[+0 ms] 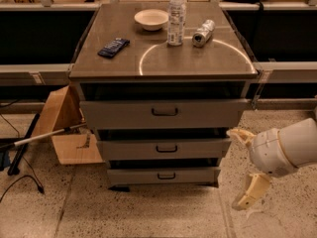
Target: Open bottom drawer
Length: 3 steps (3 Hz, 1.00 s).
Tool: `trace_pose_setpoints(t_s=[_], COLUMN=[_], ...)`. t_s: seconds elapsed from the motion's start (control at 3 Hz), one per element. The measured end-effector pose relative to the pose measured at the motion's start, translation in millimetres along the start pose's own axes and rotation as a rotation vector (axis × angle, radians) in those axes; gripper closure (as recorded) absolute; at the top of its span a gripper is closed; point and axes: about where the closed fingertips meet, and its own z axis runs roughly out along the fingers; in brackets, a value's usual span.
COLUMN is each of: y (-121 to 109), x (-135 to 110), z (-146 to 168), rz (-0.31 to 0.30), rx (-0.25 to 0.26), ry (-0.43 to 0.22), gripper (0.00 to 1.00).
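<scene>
The bottom drawer [163, 175] is the narrowest grey front of three, low on the cabinet, with a small black pull handle [166, 175]. Above it sit the mid-sized drawer [163, 148] and the widest top drawer [163, 113]. My gripper [242, 170] is to the right of the cabinet, at about the height of the two lower drawers and apart from them. Its two cream fingers [251, 191] are spread wide and hold nothing.
On the cabinet top [99, 66] stand a white bowl [151, 19], a clear bottle [177, 15], a lying can [203, 32] and a dark snack packet [113, 47]. A cardboard box [67, 128], a pole [42, 137] and cables [20, 177] lie at the left on the floor.
</scene>
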Motion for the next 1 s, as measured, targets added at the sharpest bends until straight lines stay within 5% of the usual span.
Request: trace_pose_setpoints(t_s=[0.33,1.0], y=[0.5,7.5], x=[28.1,38.0], z=[27.6,41.3], rz=[0.043,0.039], rx=[-0.037,-0.038], ry=[0.041,0.053], gripper=[0.00,0.00])
